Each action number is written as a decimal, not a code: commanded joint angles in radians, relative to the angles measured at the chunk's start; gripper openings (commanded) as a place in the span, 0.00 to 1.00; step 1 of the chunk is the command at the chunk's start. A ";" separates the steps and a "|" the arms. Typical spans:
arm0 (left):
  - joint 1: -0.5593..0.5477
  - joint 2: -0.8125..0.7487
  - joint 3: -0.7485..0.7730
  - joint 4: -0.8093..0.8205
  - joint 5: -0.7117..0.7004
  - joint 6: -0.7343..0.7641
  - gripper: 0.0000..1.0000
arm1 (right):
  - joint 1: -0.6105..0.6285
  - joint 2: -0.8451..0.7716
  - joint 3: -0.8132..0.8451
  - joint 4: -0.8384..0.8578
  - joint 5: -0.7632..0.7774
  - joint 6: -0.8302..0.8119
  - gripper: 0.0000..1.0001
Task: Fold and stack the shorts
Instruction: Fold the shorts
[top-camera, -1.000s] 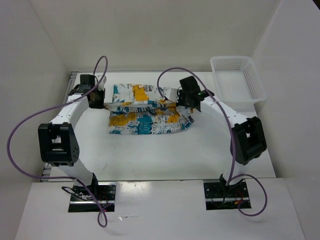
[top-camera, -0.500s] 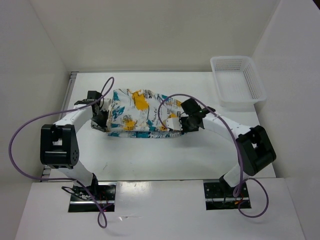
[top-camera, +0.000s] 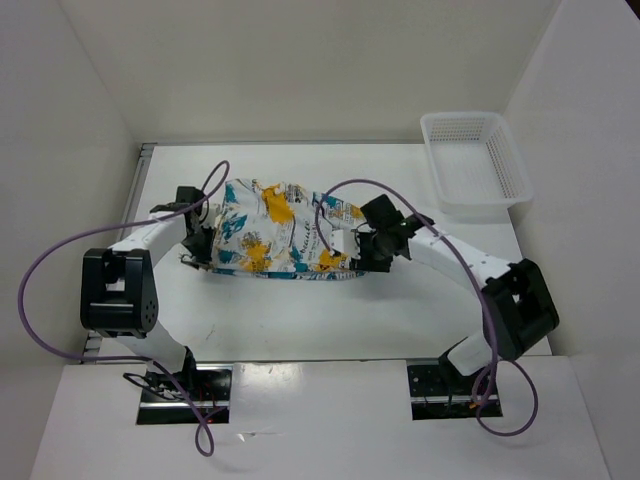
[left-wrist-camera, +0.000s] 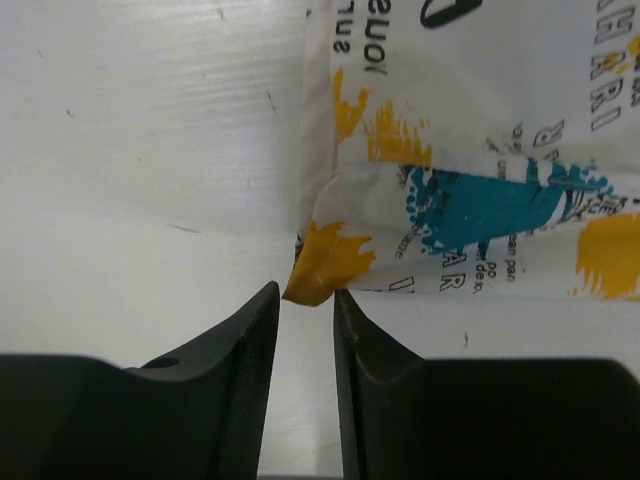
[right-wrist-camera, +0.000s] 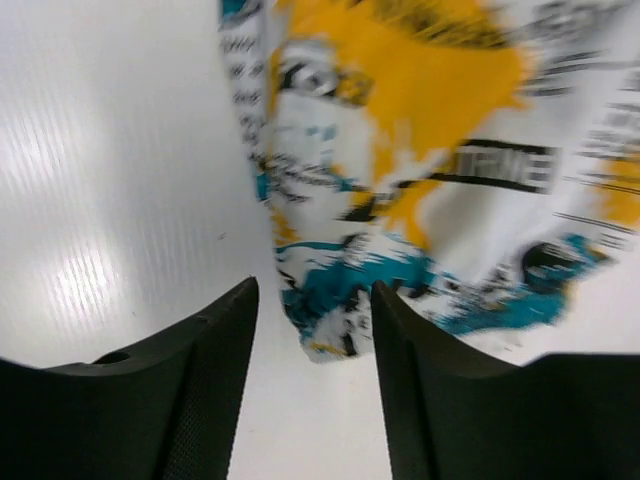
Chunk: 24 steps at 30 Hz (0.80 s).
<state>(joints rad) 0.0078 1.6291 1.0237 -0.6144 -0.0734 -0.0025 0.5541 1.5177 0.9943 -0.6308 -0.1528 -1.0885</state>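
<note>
Left gripper (left-wrist-camera: 305, 296): fingers nearly together, with an orange corner of the shorts (left-wrist-camera: 470, 200) at the tips. It is not pinched. Right gripper (right-wrist-camera: 313, 295): fingers apart, the printed hem hanging loose between them, not clamped. The shorts lie folded over mid-table (top-camera: 400, 310) between both arms. Judged step: first fold, edge not yet flat. Next you need to lay that edge down square, back off cleanly, and check alignment.
</note>
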 joint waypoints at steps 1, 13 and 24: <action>-0.002 -0.049 0.084 -0.134 0.009 0.002 0.36 | 0.009 -0.131 0.139 -0.032 -0.128 0.137 0.56; -0.190 0.113 0.267 -0.038 -0.037 0.002 0.46 | -0.083 0.191 0.262 0.356 -0.047 0.548 0.45; -0.201 0.137 0.026 0.004 -0.117 0.002 0.31 | -0.158 0.492 0.395 0.450 0.070 0.723 0.13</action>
<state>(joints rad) -0.1986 1.7828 1.1118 -0.6010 -0.1253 -0.0059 0.4026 1.9812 1.3098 -0.2996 -0.1448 -0.4576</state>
